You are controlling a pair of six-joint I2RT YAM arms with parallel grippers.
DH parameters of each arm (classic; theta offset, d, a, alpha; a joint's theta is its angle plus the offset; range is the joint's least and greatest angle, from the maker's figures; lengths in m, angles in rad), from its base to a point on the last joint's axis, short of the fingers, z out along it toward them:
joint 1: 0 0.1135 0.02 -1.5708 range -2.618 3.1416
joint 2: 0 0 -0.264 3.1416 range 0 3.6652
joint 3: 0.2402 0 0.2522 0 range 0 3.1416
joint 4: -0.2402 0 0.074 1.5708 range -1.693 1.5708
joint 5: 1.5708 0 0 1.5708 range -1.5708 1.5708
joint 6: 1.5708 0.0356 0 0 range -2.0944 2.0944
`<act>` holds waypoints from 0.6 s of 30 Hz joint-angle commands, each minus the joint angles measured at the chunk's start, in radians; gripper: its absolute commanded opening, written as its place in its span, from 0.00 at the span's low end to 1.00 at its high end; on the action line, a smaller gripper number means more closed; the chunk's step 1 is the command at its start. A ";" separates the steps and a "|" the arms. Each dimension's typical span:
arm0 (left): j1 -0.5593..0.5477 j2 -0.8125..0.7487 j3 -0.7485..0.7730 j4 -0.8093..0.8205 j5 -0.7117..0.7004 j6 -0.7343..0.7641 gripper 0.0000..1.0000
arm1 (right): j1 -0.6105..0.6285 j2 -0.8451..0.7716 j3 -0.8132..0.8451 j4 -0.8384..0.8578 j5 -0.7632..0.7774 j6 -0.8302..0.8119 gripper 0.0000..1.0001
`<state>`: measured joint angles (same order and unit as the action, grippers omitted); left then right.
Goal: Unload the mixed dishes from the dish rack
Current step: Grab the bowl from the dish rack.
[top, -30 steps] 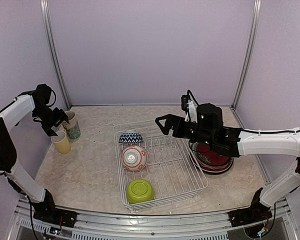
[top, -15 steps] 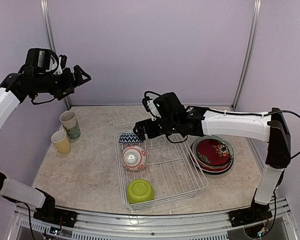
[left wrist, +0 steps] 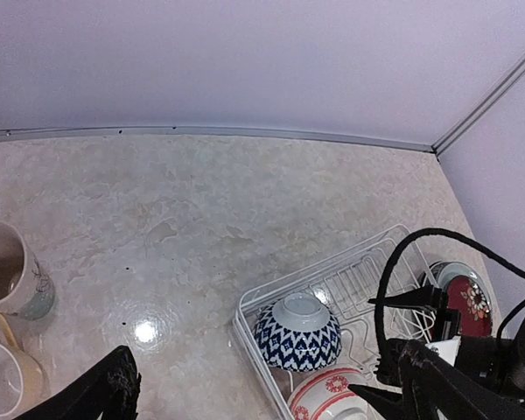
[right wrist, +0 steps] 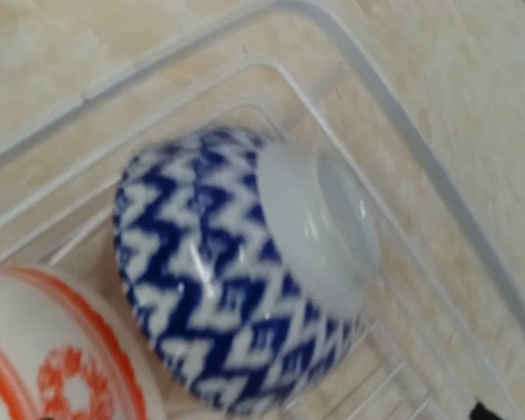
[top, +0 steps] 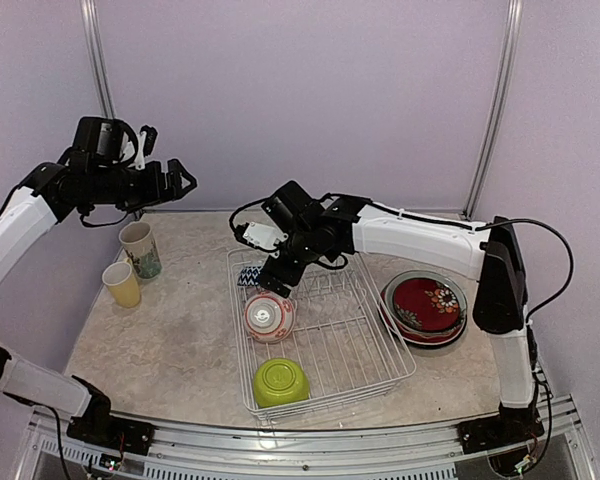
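The white wire dish rack (top: 372, 352) holds three upturned bowls: blue zigzag (top: 250, 275) at its far left corner, red-white patterned (top: 271, 318) in front of it, lime green (top: 281, 382) nearest. My right gripper (top: 268, 276) is open, low over the blue zigzag bowl (right wrist: 219, 297), which fills the right wrist view; its fingers barely show there. My left gripper (top: 176, 180) is open and empty, high above the table's left side. It looks down on the blue zigzag bowl (left wrist: 297, 332) and the right gripper (left wrist: 365, 348).
A cream-teal mug (top: 141, 249) and a yellow cup (top: 123, 285) stand at the left of the table. A stack of plates with a red floral one on top (top: 426, 304) lies right of the rack. Purple walls enclose the back and sides.
My right arm has swung left and down from the rack's middle to the blue zigzag bowl. My left arm has moved right and higher, still open.
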<state>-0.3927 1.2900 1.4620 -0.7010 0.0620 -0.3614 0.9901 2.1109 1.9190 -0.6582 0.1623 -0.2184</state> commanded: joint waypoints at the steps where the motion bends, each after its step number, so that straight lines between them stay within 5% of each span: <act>1: 0.009 -0.043 -0.012 0.035 -0.001 0.019 0.99 | -0.018 0.110 0.183 -0.184 -0.055 -0.153 1.00; 18: 0.083 -0.074 -0.028 0.053 0.104 -0.057 0.99 | -0.031 0.272 0.431 -0.218 -0.083 -0.256 1.00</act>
<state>-0.3229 1.2400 1.4448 -0.6651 0.1326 -0.3996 0.9672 2.3238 2.2978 -0.8707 0.0631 -0.4397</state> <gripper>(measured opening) 0.990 0.995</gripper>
